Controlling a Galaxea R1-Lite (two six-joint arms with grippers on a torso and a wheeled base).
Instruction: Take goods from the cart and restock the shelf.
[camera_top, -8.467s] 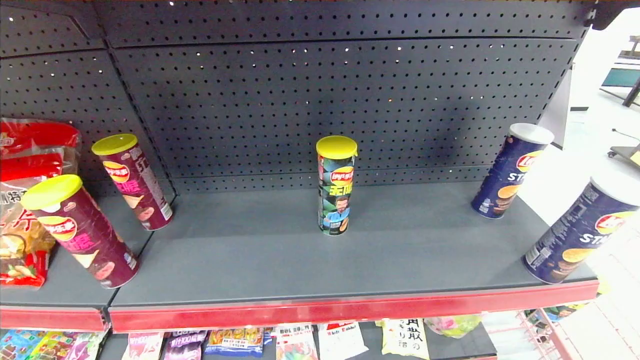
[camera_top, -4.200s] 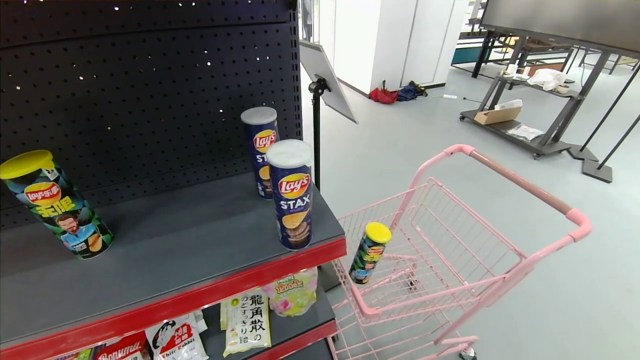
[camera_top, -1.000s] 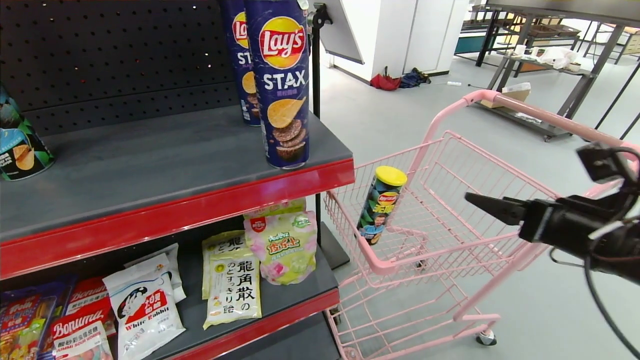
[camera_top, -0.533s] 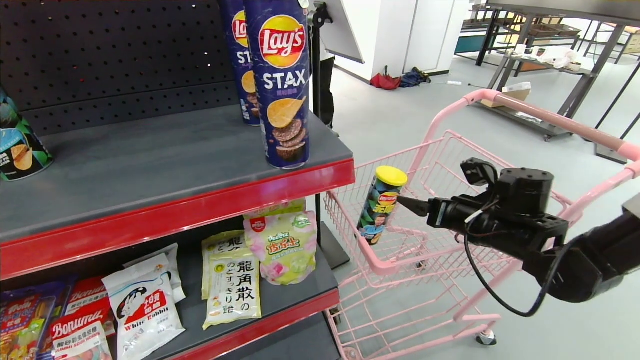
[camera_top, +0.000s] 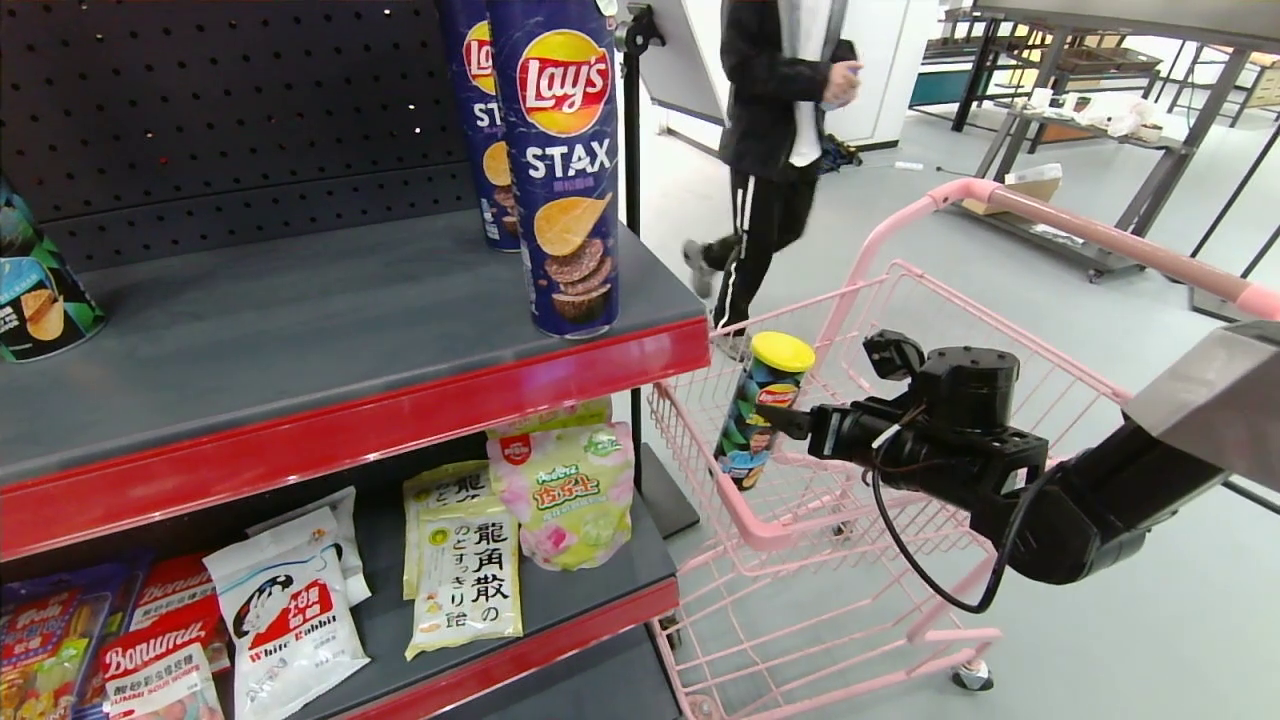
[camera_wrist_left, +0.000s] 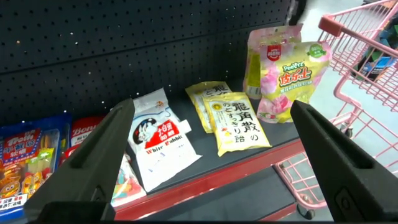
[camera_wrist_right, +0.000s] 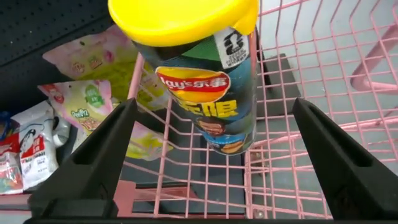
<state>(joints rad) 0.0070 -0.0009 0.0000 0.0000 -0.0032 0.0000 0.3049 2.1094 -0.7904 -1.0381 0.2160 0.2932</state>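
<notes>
A green-and-black chip can with a yellow lid stands upright in the near-left corner of the pink cart. My right gripper reaches in from the right at the can's mid height, fingertips right at its side. In the right wrist view the can sits centred ahead of the right gripper, which is open with its fingers spread wider than the can. My left gripper is open and holds nothing, facing the lower shelf's snack bags.
The grey upper shelf with a red front lip holds two tall dark-blue cans at its right end and a matching green can at far left. Bare shelf lies between them. A pole stand rises between shelf and cart.
My right arm has come in from the right and pushed left across the cart until its fingertips reach the can. The can and cart have not moved.
</notes>
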